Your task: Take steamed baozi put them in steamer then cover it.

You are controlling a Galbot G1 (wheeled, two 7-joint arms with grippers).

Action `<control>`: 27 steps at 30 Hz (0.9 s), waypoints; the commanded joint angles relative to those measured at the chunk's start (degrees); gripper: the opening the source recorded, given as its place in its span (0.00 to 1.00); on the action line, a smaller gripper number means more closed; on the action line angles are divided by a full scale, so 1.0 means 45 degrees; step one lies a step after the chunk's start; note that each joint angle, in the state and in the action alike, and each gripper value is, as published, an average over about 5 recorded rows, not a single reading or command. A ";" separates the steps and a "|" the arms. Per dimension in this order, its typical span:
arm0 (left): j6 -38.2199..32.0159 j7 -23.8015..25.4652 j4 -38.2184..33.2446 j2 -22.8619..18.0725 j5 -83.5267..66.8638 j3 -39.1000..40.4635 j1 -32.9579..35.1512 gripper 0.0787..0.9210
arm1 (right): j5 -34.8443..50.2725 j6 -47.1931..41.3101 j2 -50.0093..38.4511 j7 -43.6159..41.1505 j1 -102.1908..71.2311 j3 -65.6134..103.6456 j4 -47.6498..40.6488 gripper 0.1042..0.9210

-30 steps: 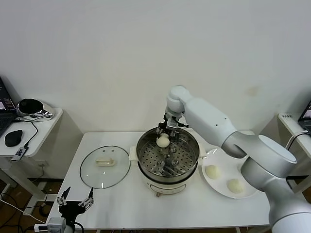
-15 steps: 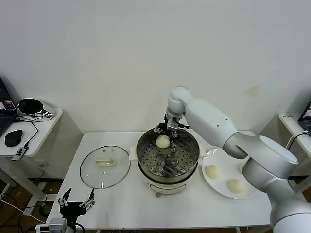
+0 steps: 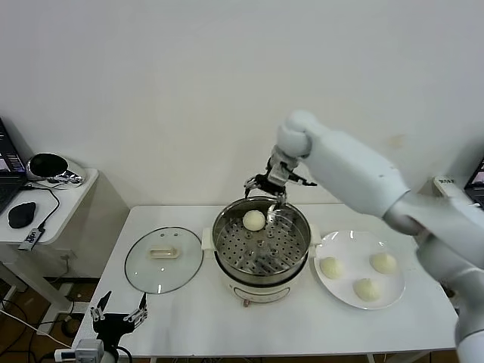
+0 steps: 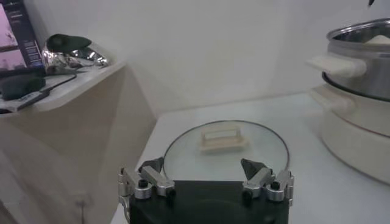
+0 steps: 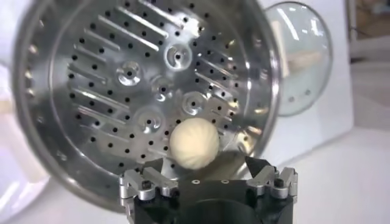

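The steel steamer (image 3: 262, 246) on its white base stands mid-table. One baozi (image 3: 254, 220) lies on its perforated tray at the far side; it also shows in the right wrist view (image 5: 194, 142). My right gripper (image 3: 268, 185) hangs open and empty just above the pot's far rim, apart from that bun. Three more baozi (image 3: 330, 267) (image 3: 367, 289) (image 3: 383, 262) lie on the white plate (image 3: 354, 246) to the right. The glass cover (image 3: 163, 259) with its cream handle lies flat to the left of the pot, also in the left wrist view (image 4: 224, 150). My left gripper (image 3: 117, 314) is parked open at the table's front left.
A side table (image 3: 45, 219) at the far left holds a mouse, cables and a shiny object. A white wall stands close behind the table. The table's front edge runs well in front of the pot and the plate.
My right gripper let go of the baozi on the tray and rose up above the pot's far rim. A third bun on the plate is now uncovered.
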 commanded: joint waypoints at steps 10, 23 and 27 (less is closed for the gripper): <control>0.0127 0.0071 -0.0795 0.0129 -0.0030 0.0188 0.0321 0.88 | 0.3973 -0.8516 -0.5310 -0.0370 0.1532 -0.1443 0.2824 0.88; 0.0171 0.0068 -0.1104 0.0054 -0.0009 0.0269 0.0576 0.88 | 0.2007 -1.0065 -0.6755 -0.0404 -0.0158 -0.0830 0.3818 0.88; 0.0150 0.0032 -0.1224 -0.0038 0.0038 0.0350 0.0763 0.88 | 0.1321 -0.9809 -0.6553 -0.0292 -0.1247 -0.0227 0.3732 0.88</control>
